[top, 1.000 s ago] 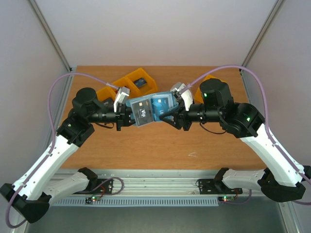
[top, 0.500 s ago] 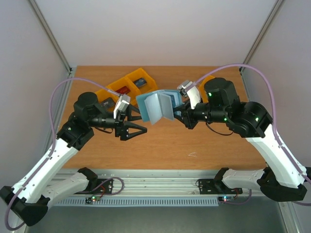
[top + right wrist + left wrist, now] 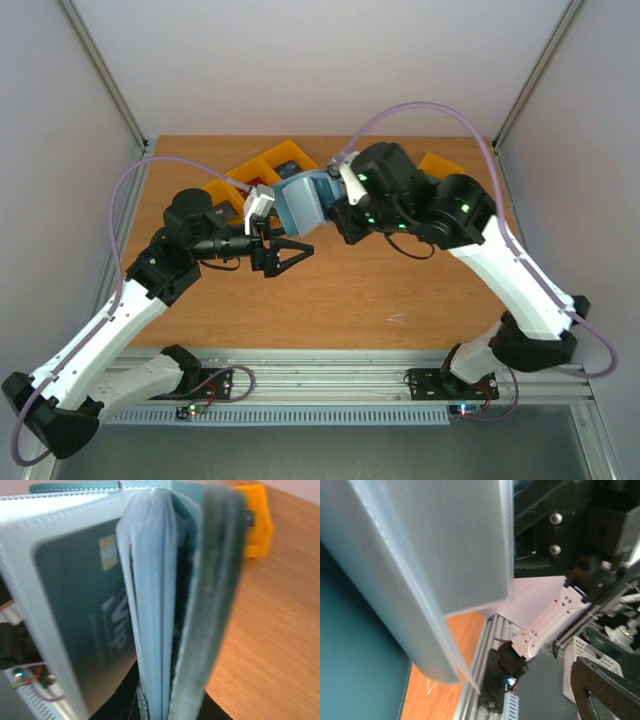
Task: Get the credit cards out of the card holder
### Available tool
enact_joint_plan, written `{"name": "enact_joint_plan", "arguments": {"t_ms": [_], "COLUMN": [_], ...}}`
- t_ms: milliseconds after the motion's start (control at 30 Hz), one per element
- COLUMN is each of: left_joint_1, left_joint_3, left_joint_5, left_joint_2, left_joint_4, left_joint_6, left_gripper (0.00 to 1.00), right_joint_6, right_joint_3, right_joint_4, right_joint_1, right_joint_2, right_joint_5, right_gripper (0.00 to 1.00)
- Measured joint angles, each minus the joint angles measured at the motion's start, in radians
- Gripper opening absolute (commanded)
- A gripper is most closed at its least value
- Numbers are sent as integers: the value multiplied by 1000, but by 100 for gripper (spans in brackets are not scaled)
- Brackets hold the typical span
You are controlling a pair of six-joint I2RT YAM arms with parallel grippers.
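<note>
Top view, holder: the holder (image 3: 300, 207) is lifted off the desk (image 3: 400, 290), its leaves fanned toward the left arm, likely to expose the pockets.
Top view, right fingers: the right fingers (image 3: 335, 208) are pinched on the holder's right edge and carry it.
Top view, left fingers: the left fingers (image 3: 290, 254) are spread wide and empty, just below-left of the holder and aimed at it.
Top view, bins: orange bins (image 3: 262, 170) sit behind the holder.
Left wrist, holder: a clear pocket of the holder (image 3: 435, 545) fills the upper left of the frame, with the teal cover below. It is too close and blurred to tell whether a card sits inside.
Right wrist, holder: the holder (image 3: 150, 605) is seen edge-on, clamped low between the right fingers.
Right wrist, card: a dark card (image 3: 90, 615) sits in the clear pocket on the holder's left leaf, not yet out.
Right wrist, bin: a bin (image 3: 255, 525) lies beyond the holder's upper right.
</note>
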Motion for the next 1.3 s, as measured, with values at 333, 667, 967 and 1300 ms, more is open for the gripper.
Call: {"name": "enact_joint_plan", "arguments": {"t_ms": [333,667,967,1300], "left_joint_1": [10,42,42,40], "left_joint_3": [-8,-36,-39,-39], "left_joint_5": [-140,-109,33,151], "left_joint_2": [1,0,0,-8], "left_joint_4": [-32,-6,82,143], "left_joint_6": [-42,-106,-126,-120], "left_gripper": [94,59,32,0], "right_joint_6": [16,-73,-131,-161], "right_joint_3": [214,12,-80,-153], "right_joint_4": [-209,-117,-15,35], "right_joint_1": [124,125,126,109], "right_joint_2": [195,-22,-138,-195], "right_joint_5": [274,175,-1,-53], "right_gripper": [1,1,1,41]}}
